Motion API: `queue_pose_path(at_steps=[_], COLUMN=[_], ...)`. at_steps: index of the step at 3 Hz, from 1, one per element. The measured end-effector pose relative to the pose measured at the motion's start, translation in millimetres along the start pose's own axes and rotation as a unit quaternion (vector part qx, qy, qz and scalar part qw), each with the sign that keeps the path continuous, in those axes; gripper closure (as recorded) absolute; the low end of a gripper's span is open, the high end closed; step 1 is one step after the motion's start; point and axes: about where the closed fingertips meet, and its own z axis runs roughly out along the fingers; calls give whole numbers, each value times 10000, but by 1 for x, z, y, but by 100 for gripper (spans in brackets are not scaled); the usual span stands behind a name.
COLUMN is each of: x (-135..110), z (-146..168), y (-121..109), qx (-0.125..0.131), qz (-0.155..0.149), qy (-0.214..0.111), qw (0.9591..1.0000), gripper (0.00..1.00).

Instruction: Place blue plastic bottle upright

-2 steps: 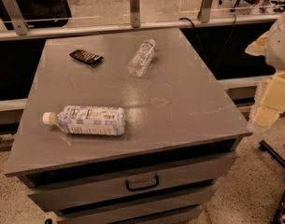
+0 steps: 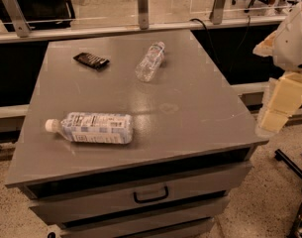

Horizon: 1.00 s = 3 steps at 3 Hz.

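Though bottle label [image 2: 97,128] illegible, gripper [image 2: 275,114] rightmost.

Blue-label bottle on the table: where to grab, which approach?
Probably grip the blue bottle across its labelled middle, coming down from above and closing front to back. It lies on its side, cap pointing left, so both long sides are free. The gripper sits beyond the right edge of the table.

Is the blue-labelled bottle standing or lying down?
Lying down: the blue plastic bottle rests on its side, cap leftward. The gripper hangs right of the table.
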Motion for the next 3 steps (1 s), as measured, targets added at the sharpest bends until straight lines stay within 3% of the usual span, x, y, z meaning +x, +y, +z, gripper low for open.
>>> queue_pose_path(at_steps=[2, 3], x=[-69, -111], z=[34, 64], y=[-18, -22], qx=[-270, -551], qz=[-614, -935], qy=[-120, -145], qw=[9977, 9940], gripper=[0, 0])
